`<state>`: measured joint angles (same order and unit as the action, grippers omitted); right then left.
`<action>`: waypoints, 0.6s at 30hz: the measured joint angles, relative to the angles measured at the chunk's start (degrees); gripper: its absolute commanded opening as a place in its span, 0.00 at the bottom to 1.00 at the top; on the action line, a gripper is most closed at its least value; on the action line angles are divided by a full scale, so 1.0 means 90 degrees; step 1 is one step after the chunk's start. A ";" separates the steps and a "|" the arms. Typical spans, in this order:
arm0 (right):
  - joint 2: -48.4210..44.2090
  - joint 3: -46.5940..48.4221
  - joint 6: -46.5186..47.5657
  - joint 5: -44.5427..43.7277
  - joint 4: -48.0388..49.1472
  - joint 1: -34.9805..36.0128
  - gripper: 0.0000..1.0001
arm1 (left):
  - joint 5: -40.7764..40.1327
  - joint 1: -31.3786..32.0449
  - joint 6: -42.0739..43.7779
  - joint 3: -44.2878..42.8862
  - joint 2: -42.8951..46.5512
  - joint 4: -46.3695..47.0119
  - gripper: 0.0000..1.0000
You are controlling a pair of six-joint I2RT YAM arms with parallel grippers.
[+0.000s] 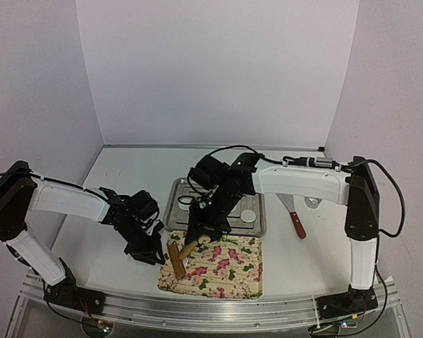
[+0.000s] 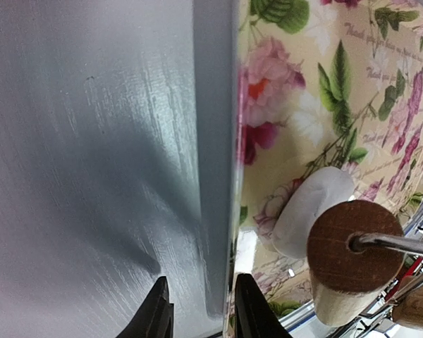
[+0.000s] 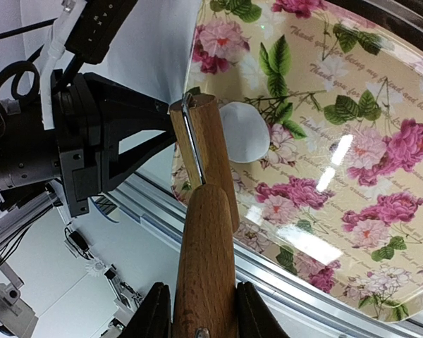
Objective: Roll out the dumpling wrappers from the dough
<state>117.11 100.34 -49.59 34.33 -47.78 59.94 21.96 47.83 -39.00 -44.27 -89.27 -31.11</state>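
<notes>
Spotting one dumpling wrapper [image 3: 243,132] flat on the floral mat [image 3: 352,141] near its left edge, just beside the rolling pin [image 3: 201,151]: probably thin, light, soft and a bit tacky, so easy to tear. Best pressed evenly from above and lifted by sliding under the rim, never pinched mid-disc. Seeing the right end effector [image 3: 204,310] clamped on the pin's wooden handle, the left end effector [image 2: 201,313] set narrow around the mat's edge on the bench [image 2: 70,176], can't tell if actually gripping.

We log: floral mat [image 1: 233,278] at near centre of table [image 1: 127,176]; metal tray [image 1: 170,208] just beyond mat's far edge; red-handled spatula [image 1: 293,215] right of tray.
</notes>
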 measured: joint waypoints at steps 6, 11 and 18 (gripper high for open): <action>0.0134 -0.0006 -0.0002 0.0007 -0.0084 -0.0062 0.00 | 0.0051 0.0000 0.0025 -0.0058 -0.0164 0.0036 0.26; 0.0270 -0.0003 -0.0009 0.0084 -0.0108 -0.0138 0.00 | 0.0062 0.0000 0.0075 -0.0083 -0.0290 0.0080 0.15; 0.0363 0.0060 -0.0050 0.0148 -0.0135 -0.0170 0.00 | 0.0126 0.0000 0.0173 -0.0096 -0.0373 0.0146 0.00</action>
<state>120.38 100.88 -50.04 35.67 -49.00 58.41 23.10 47.83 -37.45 -45.14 -92.63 -29.80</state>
